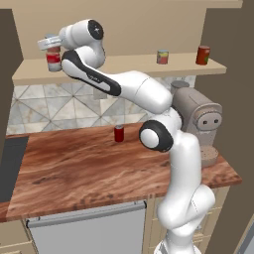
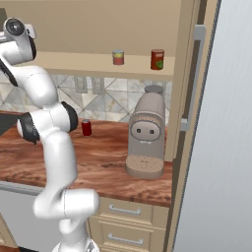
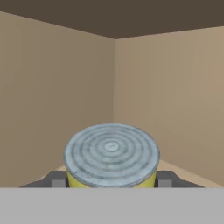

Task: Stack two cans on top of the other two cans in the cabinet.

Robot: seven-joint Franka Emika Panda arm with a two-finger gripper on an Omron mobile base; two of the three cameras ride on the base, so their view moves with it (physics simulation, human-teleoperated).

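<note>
The cabinet (image 1: 124,64) is beige with a tan shelf board. On it at 9 o'clock stands a white can with a red middle band (image 1: 53,60); the can held above it (image 3: 111,154) shows a grey ringed lid and yellow label. Rightward sit a grey-topped yellow-red can (image 1: 162,56) and an orange-red can (image 1: 203,55). A small crimson can (image 1: 119,133) stands on the reddish-brown wood-grain counter (image 1: 99,173), by a taupe coffee machine (image 1: 198,121).

Grey-lidded yellow can (image 3: 111,154) is held upright just above the red-banded white can (image 1: 53,60) in the cabinet (image 1: 149,64).
</note>
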